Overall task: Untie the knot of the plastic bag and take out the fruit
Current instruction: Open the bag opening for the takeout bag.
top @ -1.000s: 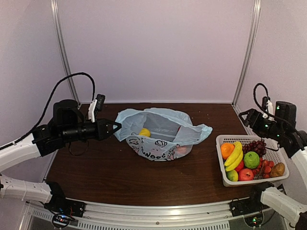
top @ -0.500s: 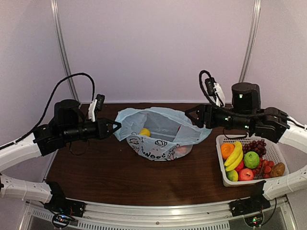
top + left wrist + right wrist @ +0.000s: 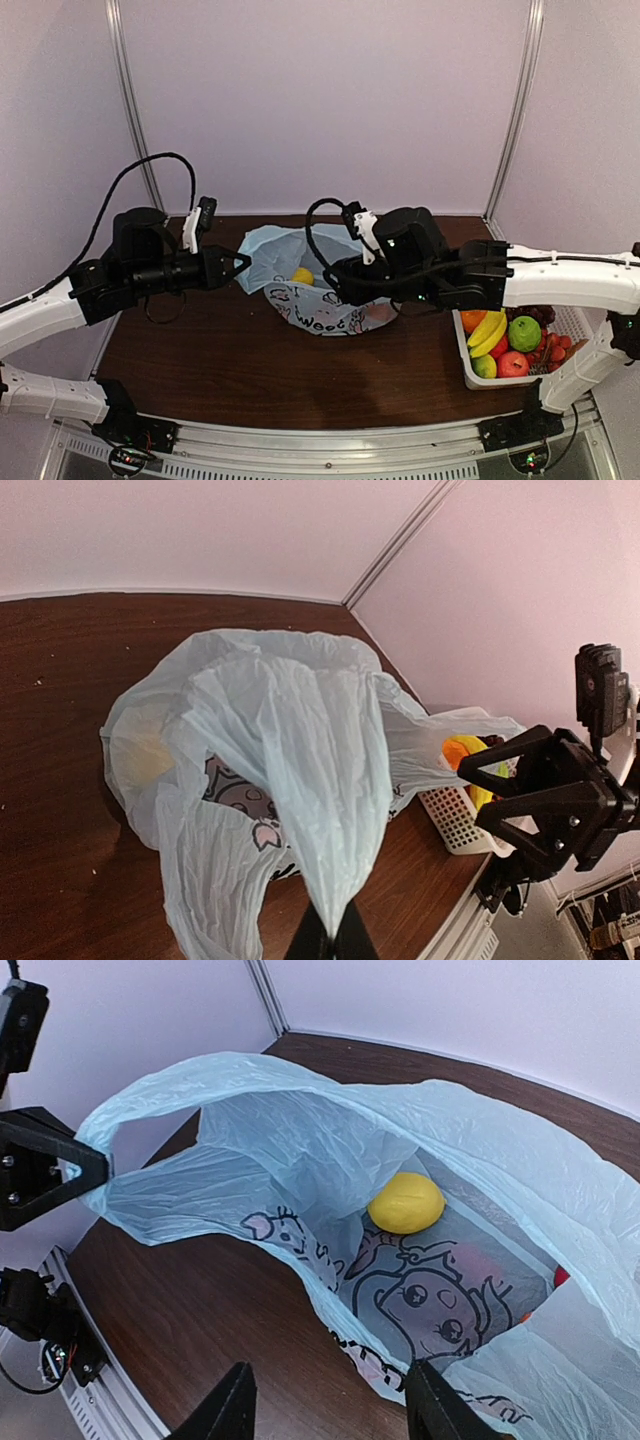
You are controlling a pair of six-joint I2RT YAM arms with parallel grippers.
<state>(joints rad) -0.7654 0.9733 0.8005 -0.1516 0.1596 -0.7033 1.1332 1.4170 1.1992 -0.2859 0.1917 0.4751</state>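
1. The plastic bag (image 3: 320, 310) is lying in the middle of the worktop (image 3: 200, 350) with its mouth gaping upward. No knot is showing and the two handle ears are standing well apart, so I am judging the untying step as done.
2. The left end effector (image 3: 243, 266) is sitting at the bag's left-arm side. It is fully closed and pinching one handle ear (image 3: 320, 830), drawing the film taut and holding the mouth open.
3. The right end effector (image 3: 328, 1380) is hanging just above the near rim of the bag. Its fingers are partly spread and gripping nothing (only worktop and bag film are showing in the gap between them).
4. Inside the bag a yellow lemon (image 3: 406, 1202) is lying on the bottom. At the bag's right-arm side a reddish piece (image 3: 560, 1276) is peeking from under the film; I cannot tell which fruit it is.
5. Beside the bag, on its right-arm side, a white basket (image 3: 468, 362) is carrying a banana (image 3: 488, 330), a green apple (image 3: 524, 333), grapes (image 3: 540, 313) and other pieces. The right arm is partly hiding it.
6. By my judgement the taking out is well along but not finished: at least the lemon and the reddish piece are waiting inside the bag.
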